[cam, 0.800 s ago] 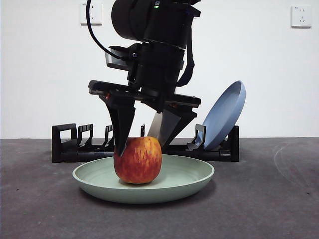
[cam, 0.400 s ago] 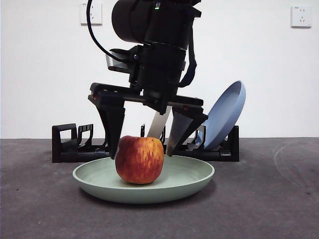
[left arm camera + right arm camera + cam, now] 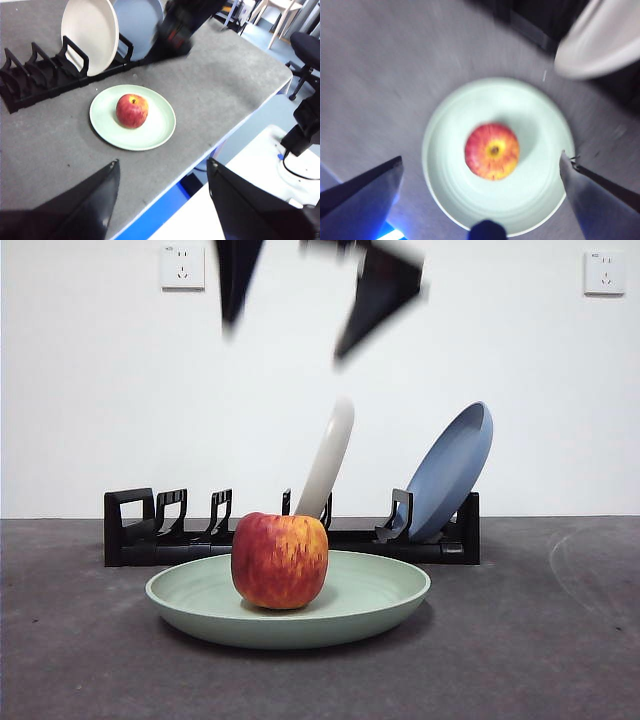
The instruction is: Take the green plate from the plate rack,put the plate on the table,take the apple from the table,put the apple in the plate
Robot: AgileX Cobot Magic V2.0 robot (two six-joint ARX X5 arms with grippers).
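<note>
The apple (image 3: 280, 560) is seated upright in the green plate (image 3: 385, 592), slightly off the plate's middle, its stem hollow turned upward as seen in the right wrist view (image 3: 492, 151). Nothing is touching it. The green plate (image 3: 155, 127) is laid flat on the table (image 3: 540, 640), just in front of the plate rack (image 3: 150, 530).

Two plates are held in the rack: a cream-white plate (image 3: 327, 455) standing on edge near the middle, and a blue plate (image 3: 455, 470) leaned back at the end with the tall post. The other slots are unfilled.

The right gripper (image 3: 300, 295) is seen high above the apple, well apart from it, blurred at the top of the front view; its jaws are spread wide and nothing is held between them. In its own wrist view the two jaws are seen flanking the plate from above.

The left gripper (image 3: 162, 200) is held off to the side, over the table's edge, with its jaws spread and nothing gripped.

Two wall sockets (image 3: 182, 267) are mounted on the white wall behind.
</note>
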